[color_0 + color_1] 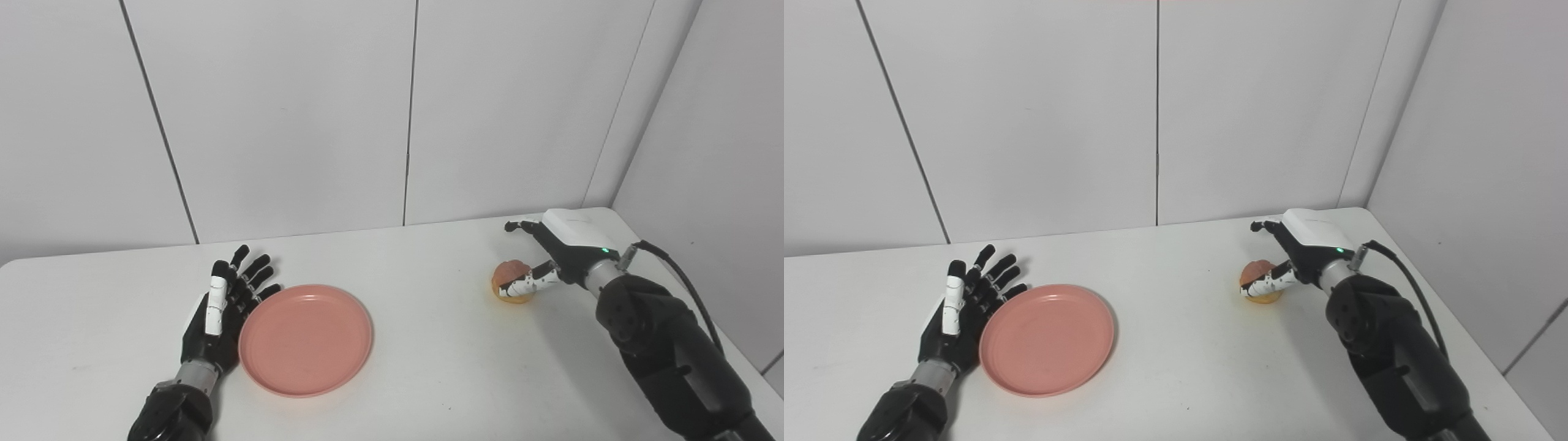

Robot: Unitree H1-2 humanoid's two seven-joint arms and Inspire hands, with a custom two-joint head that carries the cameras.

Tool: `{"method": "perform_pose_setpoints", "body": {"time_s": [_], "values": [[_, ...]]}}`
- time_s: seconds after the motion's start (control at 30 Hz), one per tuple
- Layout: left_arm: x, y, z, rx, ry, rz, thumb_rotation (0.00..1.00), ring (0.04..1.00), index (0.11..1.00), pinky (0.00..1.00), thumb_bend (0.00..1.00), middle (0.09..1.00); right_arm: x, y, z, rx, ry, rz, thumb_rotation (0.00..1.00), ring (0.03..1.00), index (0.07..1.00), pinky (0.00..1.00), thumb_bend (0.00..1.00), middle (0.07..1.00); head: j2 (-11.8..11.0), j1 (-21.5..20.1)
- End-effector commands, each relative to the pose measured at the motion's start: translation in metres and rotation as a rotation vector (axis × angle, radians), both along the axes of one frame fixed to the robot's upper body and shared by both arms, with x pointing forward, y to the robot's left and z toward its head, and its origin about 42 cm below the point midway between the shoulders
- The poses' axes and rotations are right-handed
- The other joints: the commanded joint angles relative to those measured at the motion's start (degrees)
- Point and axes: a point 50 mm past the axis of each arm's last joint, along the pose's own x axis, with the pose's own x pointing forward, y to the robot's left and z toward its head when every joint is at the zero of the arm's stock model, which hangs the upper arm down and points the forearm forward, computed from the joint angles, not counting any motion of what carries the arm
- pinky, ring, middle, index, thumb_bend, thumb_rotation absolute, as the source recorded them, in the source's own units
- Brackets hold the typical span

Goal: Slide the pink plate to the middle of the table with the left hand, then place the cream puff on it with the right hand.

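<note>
The pink plate (305,340) lies flat and empty on the white worktop (429,367), left of the worktop's middle and toward the near edge. Pressed against the plate's left rim is the left hand (219,318), set edge-on with its palm facing the plate; its fingers (254,278) are straight and fanned apart, pointing away from the robot along the plate's far-left curve, and they enclose nothing. The white-backed thumb (215,303) stands upward on the near side of the hand. The left forearm enters from the bottom-left corner and rests low over the worktop. Well apart from the plate, on the right side of the worktop and farther back, sits the cream puff (512,280), a small round pastry with a browned top and a paler yellow base, resting on the surface. The right hand (551,257) is arched over it from the right: the black-and-white thumb (527,285) hovers above the puff's near side, not yet touching it, while the fingers (520,226) curl above and behind it, held apart from the pastry's top. The hand is thus open above the puff, which sits on the worktop. The right arm, dark and bulky with a cable looping beside the wrist, comes in from the bottom-right corner.
</note>
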Motion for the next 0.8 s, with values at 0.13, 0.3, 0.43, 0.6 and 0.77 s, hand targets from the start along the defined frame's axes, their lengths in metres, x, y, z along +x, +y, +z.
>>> {"method": "perform_pose_setpoints", "body": {"time_s": [0.13, 0.3, 0.43, 0.6, 0.77], "values": [[-0.005, -0.001, -0.015, 0.003, 0.057, -0.003, 0.87, 0.92, 0.981, 0.84, 0.99, 0.909, 0.012, -0.005, 0.023, -0.029, -0.065, 0.002, 0.31, 0.868, 0.831, 0.67, 1.0, 0.903, -0.3, 0.05], [-0.005, -0.002, -0.018, 0.002, 0.059, -0.004, 0.87, 0.921, 0.978, 0.84, 0.97, 0.907, 0.014, -0.003, 0.018, -0.035, -0.058, 0.003, 0.26, 0.873, 0.84, 0.65, 1.0, 0.907, -0.49, 0.16], [-0.007, -0.004, -0.019, -0.001, 0.058, -0.005, 0.87, 0.916, 0.975, 0.83, 0.97, 0.902, 0.016, -0.005, 0.016, -0.037, -0.057, 0.006, 0.24, 0.871, 0.845, 0.65, 1.0, 0.903, -0.67, 0.71], [-0.008, -0.005, -0.02, -0.005, 0.056, -0.004, 0.87, 0.914, 0.976, 0.82, 0.96, 0.9, 0.017, -0.003, 0.011, -0.05, -0.052, 0.008, 0.22, 0.875, 0.851, 0.66, 1.0, 0.91, -0.57, 1.14], [-0.01, -0.004, -0.021, -0.004, 0.056, -0.003, 0.88, 0.911, 0.976, 0.81, 0.95, 0.897, 0.02, -0.003, 0.006, -0.054, -0.041, 0.012, 0.23, 0.882, 0.854, 0.67, 1.0, 0.913, -0.58, 1.32]]}}
